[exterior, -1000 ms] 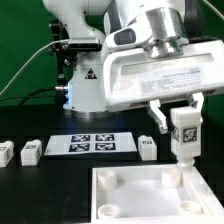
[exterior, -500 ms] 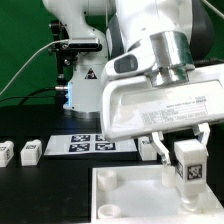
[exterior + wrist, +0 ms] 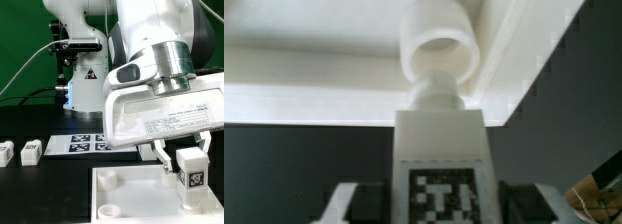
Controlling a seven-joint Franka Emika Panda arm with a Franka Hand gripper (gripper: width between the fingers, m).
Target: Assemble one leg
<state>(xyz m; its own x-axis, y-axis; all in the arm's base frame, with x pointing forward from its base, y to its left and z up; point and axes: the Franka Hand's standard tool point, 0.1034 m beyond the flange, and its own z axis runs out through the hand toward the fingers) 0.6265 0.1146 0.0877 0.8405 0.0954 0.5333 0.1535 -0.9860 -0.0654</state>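
Where the leg is: the leg (image 3: 191, 172) hangs upright in the hand (image 3: 186, 154), over the corner of the white square board (image 3: 125, 200) at the exterior view's right.
Tip: in the wrist view its narrow end points at a round corner socket (image 3: 445, 45). I cannot tell whether the two touch.
Hand: pinched shut on two opposite flat sides of the leg, toward its upper end, with the tag face showing.
Weight: probably light, as it is a small plastic post.
Stiffness: likely rigid, with no give under the pinch.
Surface: smooth plastic, so it may slip or twist if pushed off-axis.
Weak spot: the narrow end looks the easiest part to damage.
Best hold: the flat sides, high up, leaving the lower part free.
Elsewhere: spare posts (image 3: 30, 150) lie on the dark worktop (image 3: 40, 190) beside the marker board (image 3: 90, 143).
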